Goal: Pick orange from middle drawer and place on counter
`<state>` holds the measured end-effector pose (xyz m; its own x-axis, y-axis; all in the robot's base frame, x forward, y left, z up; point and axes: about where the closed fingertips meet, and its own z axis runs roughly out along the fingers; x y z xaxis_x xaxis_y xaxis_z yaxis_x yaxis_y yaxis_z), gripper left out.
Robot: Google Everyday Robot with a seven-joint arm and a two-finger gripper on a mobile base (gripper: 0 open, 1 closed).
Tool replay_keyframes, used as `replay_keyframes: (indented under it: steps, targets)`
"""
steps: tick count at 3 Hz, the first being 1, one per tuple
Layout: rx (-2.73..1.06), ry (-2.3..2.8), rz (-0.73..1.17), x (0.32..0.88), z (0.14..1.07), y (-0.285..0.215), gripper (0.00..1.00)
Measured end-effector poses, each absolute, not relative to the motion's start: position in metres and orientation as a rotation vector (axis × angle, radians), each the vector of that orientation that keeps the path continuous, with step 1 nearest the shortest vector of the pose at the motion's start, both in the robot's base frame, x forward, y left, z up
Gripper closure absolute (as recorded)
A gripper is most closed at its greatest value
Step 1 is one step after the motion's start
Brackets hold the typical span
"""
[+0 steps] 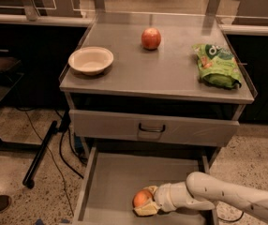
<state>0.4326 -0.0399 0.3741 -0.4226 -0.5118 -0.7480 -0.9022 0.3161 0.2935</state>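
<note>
- the gripper (145,206) sat low in the near right of the open middle drawer (115,186). its pale fingers were clenched on the orange (141,198), one cupped beneath it, probably so the round fruit could not roll on the flat floor.
- the orange, matte and evenly coloured, was near the drawer's near edge, not yet raised to the counter (171,74).
- the drawer was shallow grey metal with low side walls. the closed drawer (124,125) above it had a dark bar handle.
- on the brushed steel counter were a shinier red apple (151,38) at the far centre, a smooth cream bowl (91,60) on the left and a crinkled green bag (217,64) on the right.
</note>
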Motion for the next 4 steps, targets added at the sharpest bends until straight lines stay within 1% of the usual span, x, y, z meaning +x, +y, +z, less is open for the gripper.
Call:
replay_keyframes:
  steps: [2, 3, 4]
  targets:
    - [-1.226, 2.044, 0.946, 0.418, 0.465, -0.033, 1.0]
    - [-1.249, 2.073, 0.908, 0.406, 0.525, -0.038, 1.0]
    - [-1.257, 2.068, 0.89, 0.409, 0.53, -0.039, 1.0]
